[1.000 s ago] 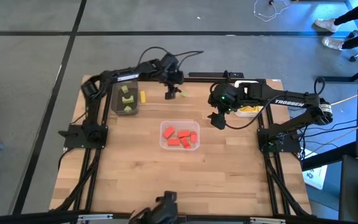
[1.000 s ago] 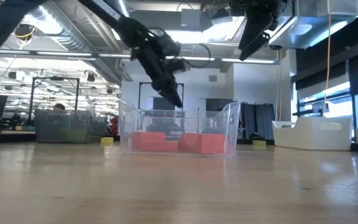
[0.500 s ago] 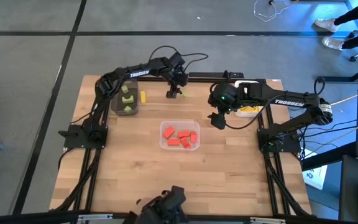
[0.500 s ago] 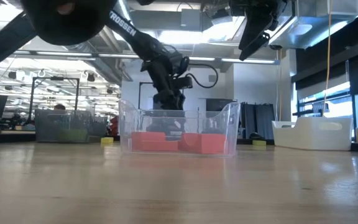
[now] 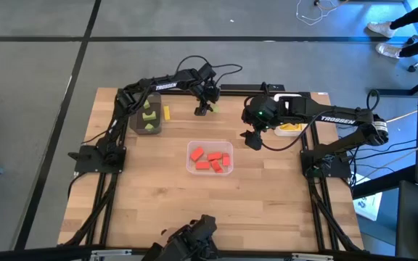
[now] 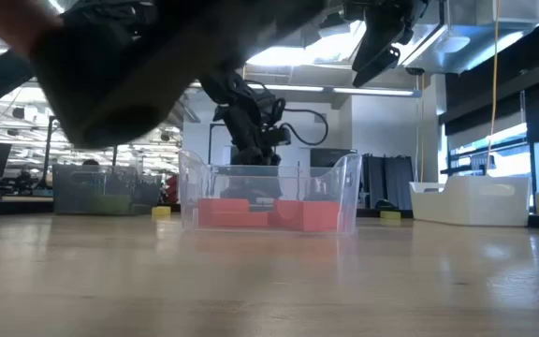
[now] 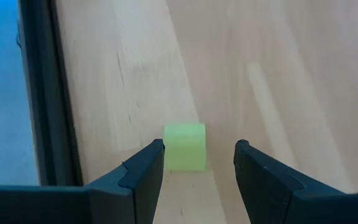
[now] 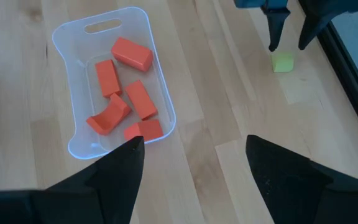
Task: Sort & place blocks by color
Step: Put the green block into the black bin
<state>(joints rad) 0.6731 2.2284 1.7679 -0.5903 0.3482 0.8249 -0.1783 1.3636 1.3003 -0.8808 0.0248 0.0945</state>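
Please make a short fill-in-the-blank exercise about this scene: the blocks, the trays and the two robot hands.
1. The clear tray holds only ____ blocks.
2. The left hand is open just above a loose ____ block on the table.
3. The right hand is open and holds ____.
4. One ____ block lies on the table beside the dark grey tray.

Missing words: red; light green; nothing; yellow
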